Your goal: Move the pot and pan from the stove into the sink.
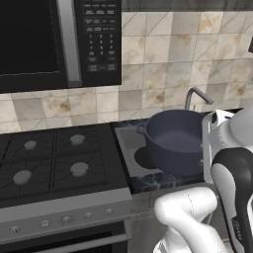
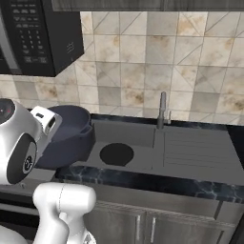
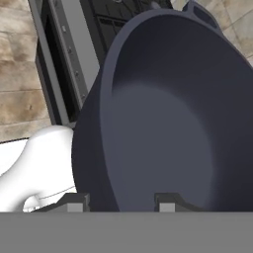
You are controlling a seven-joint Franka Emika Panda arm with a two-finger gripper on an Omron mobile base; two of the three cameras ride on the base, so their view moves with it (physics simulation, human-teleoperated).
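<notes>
Over at the left the stove has all four burners bare, with the microwave hanging above it. Right of the stove, past a strip of dark counter, comes the sink, and the pot is up in the air over the sink's left end, near the edge closest to the stove. It doesn't look like it's resting on anything. From the right base view it's tipped a bit and hangs over the sink's left rim.

The drain hole is in the sink floor, a dark round disc roughly mid-basin, just right of the pot. I can't make out the pan.

In the hand view the fingers sit one on each side of the pot's wall at the rim, one tip outside and one inside, so they're partly closed and pinching the pot.

Further right, the faucet stands at the back edge of the sink, and beside it is the ribbed drainboard.
</notes>
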